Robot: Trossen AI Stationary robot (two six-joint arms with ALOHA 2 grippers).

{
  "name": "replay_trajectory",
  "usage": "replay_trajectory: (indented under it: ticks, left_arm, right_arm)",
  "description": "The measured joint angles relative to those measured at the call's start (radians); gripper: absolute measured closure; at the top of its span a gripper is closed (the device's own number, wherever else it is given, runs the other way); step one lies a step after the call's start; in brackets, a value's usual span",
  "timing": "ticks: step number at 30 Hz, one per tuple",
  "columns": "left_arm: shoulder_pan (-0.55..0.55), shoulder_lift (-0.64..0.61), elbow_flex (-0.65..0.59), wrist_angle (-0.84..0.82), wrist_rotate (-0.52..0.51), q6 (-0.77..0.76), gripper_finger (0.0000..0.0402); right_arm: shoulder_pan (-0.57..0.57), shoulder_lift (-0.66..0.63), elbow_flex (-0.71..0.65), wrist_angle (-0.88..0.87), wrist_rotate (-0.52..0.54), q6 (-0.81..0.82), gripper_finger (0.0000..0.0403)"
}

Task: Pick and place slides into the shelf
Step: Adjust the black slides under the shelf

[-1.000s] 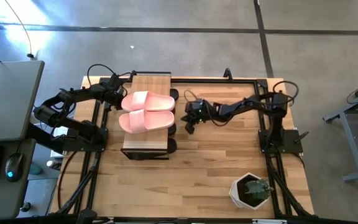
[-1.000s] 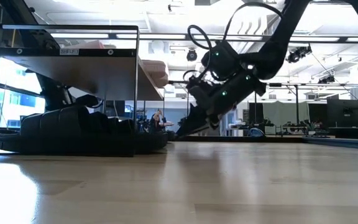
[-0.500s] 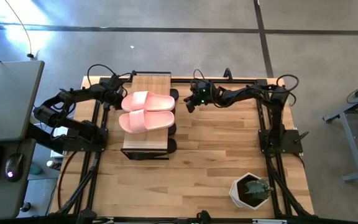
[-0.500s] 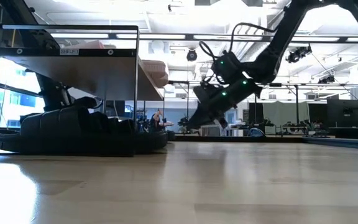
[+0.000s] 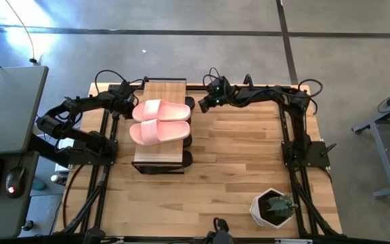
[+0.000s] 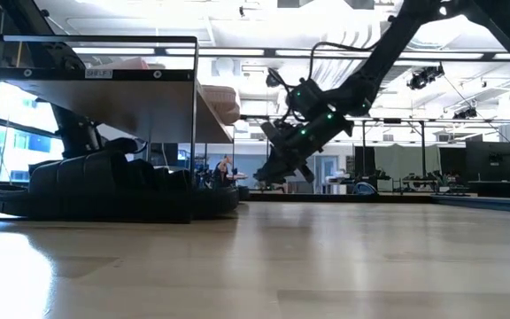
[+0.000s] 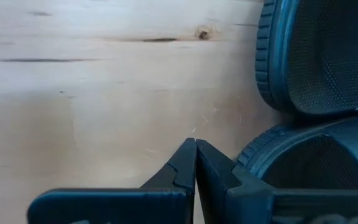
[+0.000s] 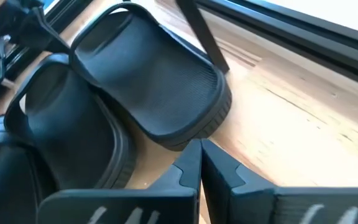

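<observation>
Two pale pink slides (image 5: 160,120) sit on the small wooden-topped shelf (image 5: 165,88); black slides (image 8: 157,99) underneath. My right claw (image 5: 202,103) is pressed together, empty.

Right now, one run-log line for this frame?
pink slides: on shelf top | black slides: under shelf | right tool: shut, empty, beside shelf's far end | left tool: shut, empty, behind shelf

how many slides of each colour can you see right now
pink slides: 2, on top of the shelf
black slides: 4 countable, under the shelf; more may be hidden
total: 6 slides seen
</observation>
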Motion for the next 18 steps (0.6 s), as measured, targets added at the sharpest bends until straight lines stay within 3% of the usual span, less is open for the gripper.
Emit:
replay_trajectory:
  ticks: [9,18]
  left_arm:
    - [-0.001,0.000,0.000,-0.001,-0.024,0.015,0.0401]
    - [-0.001,0.000,0.000,-0.002,-0.029,0.015,0.0402]
  right_arm:
    - [-0.011,0.003,0.000,-0.006,0.018,0.075,0.0403]
    - [0.003,0.088,0.074,-0.026,0.009,0.074,0.0403]
